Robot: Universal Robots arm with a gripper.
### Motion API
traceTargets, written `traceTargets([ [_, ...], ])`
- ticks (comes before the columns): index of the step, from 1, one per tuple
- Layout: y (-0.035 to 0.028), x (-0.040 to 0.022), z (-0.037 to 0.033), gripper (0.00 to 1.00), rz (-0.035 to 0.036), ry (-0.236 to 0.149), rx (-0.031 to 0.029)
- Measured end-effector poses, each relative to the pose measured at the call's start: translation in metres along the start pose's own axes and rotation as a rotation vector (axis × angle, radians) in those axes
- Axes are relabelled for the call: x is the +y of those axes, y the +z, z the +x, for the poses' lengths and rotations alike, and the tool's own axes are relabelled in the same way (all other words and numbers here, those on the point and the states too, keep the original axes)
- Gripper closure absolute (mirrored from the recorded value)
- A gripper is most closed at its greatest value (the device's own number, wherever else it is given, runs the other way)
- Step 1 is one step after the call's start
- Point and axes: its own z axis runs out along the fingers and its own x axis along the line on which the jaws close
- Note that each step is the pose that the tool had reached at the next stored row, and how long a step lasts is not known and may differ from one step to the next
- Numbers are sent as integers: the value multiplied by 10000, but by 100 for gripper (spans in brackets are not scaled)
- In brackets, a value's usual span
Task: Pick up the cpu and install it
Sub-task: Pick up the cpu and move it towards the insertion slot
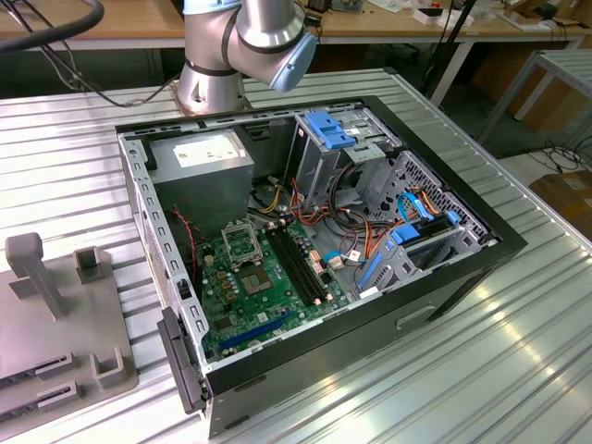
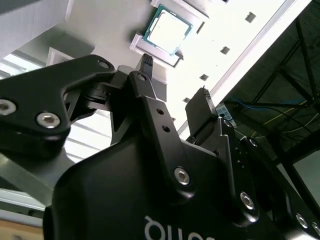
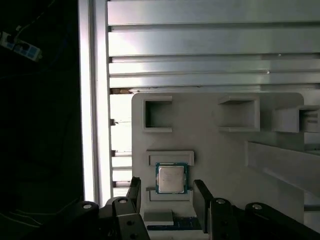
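The cpu point(image 3: 171, 178) lies flat in a framed recess of the grey holder plate point(image 3: 215, 155), beyond the fingertips and in line with the gap between them. The gripper point(image 3: 167, 187) holds nothing, its jaws partly open.

Small silver-faced cpu point(image 3: 171, 178), flat in grey tray point(image 3: 210, 145) recess

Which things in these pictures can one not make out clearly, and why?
- Exterior view: the socket on the green motherboard is too small to tell whether it is empty.
- Exterior view: the grey fixture is cut off by the left edge.
- Second wrist view: the open gripper hides much of the holder around the cpu.
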Motion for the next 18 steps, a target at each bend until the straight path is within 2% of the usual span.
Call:
traceTargets([
  [3,22,-31,-2,46,47,1,-3],
  [4,26,-38,-2,46,83,2,-6],
  [5,30,-44,-3,46,161,4,-9],
  [7,47,-45,-20,46,205,2,-16],
  [9,92,-45,-55,46,216,3,-24],
  [11,140,-46,-60,46,216,5,-27],
  [18,248,-52,-64,46,240,-245,-21],
])
